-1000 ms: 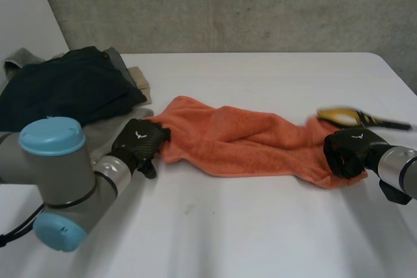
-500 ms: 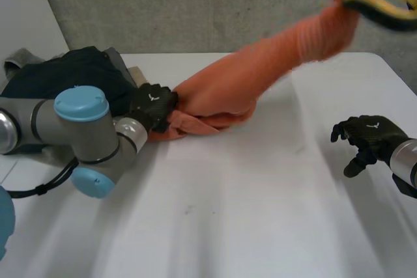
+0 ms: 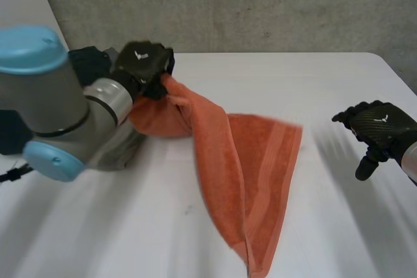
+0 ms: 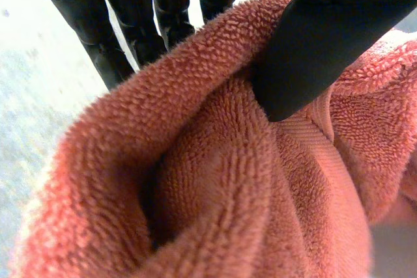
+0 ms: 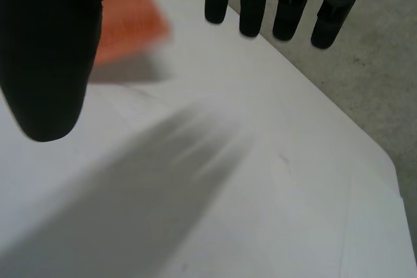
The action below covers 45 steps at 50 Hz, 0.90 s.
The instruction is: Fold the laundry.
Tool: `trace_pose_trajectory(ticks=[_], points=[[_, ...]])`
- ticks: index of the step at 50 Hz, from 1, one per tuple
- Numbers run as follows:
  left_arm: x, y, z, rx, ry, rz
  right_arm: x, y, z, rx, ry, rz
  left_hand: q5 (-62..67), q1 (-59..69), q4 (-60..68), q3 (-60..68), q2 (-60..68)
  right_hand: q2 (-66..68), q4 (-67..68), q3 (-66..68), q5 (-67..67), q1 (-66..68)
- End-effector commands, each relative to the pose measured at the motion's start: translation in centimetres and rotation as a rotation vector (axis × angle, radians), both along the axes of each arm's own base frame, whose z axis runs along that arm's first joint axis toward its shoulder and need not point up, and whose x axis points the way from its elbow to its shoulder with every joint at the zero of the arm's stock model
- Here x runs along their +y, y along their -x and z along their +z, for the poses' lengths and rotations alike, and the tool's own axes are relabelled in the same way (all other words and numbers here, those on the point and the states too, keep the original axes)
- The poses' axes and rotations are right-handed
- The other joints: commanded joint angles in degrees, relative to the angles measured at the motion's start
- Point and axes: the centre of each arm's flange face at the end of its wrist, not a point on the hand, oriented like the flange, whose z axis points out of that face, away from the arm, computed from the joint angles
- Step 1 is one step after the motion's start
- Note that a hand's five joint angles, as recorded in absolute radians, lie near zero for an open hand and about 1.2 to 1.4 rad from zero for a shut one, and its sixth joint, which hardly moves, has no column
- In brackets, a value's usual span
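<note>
Hiding seemingly dark clothes (image 3: pixel 90 64), left arm (image 3: pixel 58 112) holds towel (image 3: pixel 251 174).

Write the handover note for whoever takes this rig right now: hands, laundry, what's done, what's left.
Left hand: shut on one end of the orange towel, thumb and fingers pinching it, raised over the table's back left.
Right hand: open, holding nothing, over the table's right side, apart from the towel.
Towel: hangs from the left hand and trails toward the table's front, bunched, not flat.
Dark clothes pile: behind the left arm, unfolded.
Done: nothing folded.
Left: lay the towel flat, fold it, then probably the pile.
</note>
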Motion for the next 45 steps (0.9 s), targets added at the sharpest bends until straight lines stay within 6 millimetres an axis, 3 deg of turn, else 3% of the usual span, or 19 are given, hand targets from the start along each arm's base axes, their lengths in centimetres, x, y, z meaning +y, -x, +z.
trace_pose_trajectory(ticks=[1,4,7,14,19,27,30,33,37,39,42,45], points=[[2.7,-0.4,3.9,0.030,0.067,-0.021,1.6,-2.5,0.6,-0.015,0.007,0.092,15.5,15.9,11.4,11.8,11.8,-3.5,-3.7,-3.4,-2.8,-4.0],[3.4,-0.2,4.1,0.032,0.070,-0.034,3.5,-5.5,0.9,-0.058,0.000,0.191,15.5,15.9,11.4,11.8,11.8,-3.5,-3.7,-3.4,-2.8,-4.0],[3.9,-0.1,4.3,0.034,0.070,-0.044,4.5,-7.3,1.2,-0.134,-0.032,0.222,15.5,15.9,11.4,11.8,11.8,-3.5,-3.7,-3.4,-2.8,-4.0],[4.5,0.0,4.7,0.038,0.081,-0.051,6.3,-11.9,-2.8,-0.361,-0.389,0.191,15.5,15.9,11.4,11.8,11.8,-3.5,-3.7,-3.4,-2.8,-4.0],[4.5,-0.1,4.8,0.040,0.083,-0.048,8.7,-12.8,-5.5,-0.388,-0.640,0.112,15.5,15.9,11.4,11.8,11.8,-3.5,-3.7,-3.4,-2.8,-4.0],[5.0,-0.3,5.8,0.053,0.103,-0.051,10.1,-13.8,-7.0,-0.348,-0.553,0.098,15.5,15.9,11.4,11.8,11.8,-1.4,-1.6,-1.3,-0.7,-1.9],[5.2,-0.3,6.2,0.060,0.112,-0.051,10.4,-14.3,-7.4,-0.336,-0.511,0.099,15.5,15.9,11.4,11.8,11.8,8.7,8.5,8.8,9.3,8.2],[5.3,-0.4,6.7,0.068,0.126,-0.051,10.1,-14.8,-7.7,-0.335,-0.429,0.096,15.5,15.9,11.4,11.8,11.8,66.3,66.2,66.5,67.0,65.9],[5.6,-0.7,7.5,0.091,0.134,-0.048,8.7,-14.9,-5.7,-0.365,-0.250,0.116,15.5,15.9,11.4,11.8,11.8,66.5,66.3,66.6,67.2,66.0],[5.9,-0.8,8.0,0.103,0.141,-0.051,8.7,-14.8,-2.3,-0.384,-0.121,0.160,15.5,15.9,11.4,11.8,11.8,66.5,66.3,66.6,67.2,66.0],[6.6,-1.3,8.8,0.119,0.153,-0.052,7.8,-14.1,0.6,-0.388,-0.014,0.164,15.5,15.9,11.4,11.8,11.8,66.5,66.3,66.6,67.2,66.0],[7.5,-1.8,9.5,0.129,0.164,-0.054,4.6,-12.0,3.1,-0.383,0.092,0.092,15.5,15.9,11.4,11.8,11.8,66.5,66.3,66.6,67.2,66.0]])
